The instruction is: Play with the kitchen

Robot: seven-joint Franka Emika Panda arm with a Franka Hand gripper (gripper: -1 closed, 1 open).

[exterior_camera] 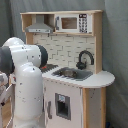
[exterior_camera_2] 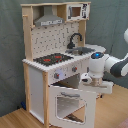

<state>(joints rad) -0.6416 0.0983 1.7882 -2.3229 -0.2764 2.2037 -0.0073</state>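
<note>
The white and light-wood toy kitchen (exterior_camera: 75, 60) (exterior_camera_2: 50, 70) stands upright in both exterior views. Its grey hood (exterior_camera_2: 50, 20), microwave (exterior_camera_2: 75, 11), black faucet (exterior_camera_2: 75, 39), sink (exterior_camera_2: 82, 50) and black-red stovetop (exterior_camera_2: 52, 59) show in the second exterior view. The windowed oven door (exterior_camera_2: 70, 105) hangs open, tilted outward. My gripper (exterior_camera_2: 88, 78) sits at the oven opening, just above the door's top right corner. In the first exterior view the gripper is hidden behind my arm (exterior_camera: 27, 80).
My white arm reaches in from the second exterior view's right (exterior_camera_2: 112, 65). A grey curtain (exterior_camera_2: 12, 50) hangs behind the kitchen. The wooden floor (exterior_camera_2: 20, 119) lies in front of the kitchen.
</note>
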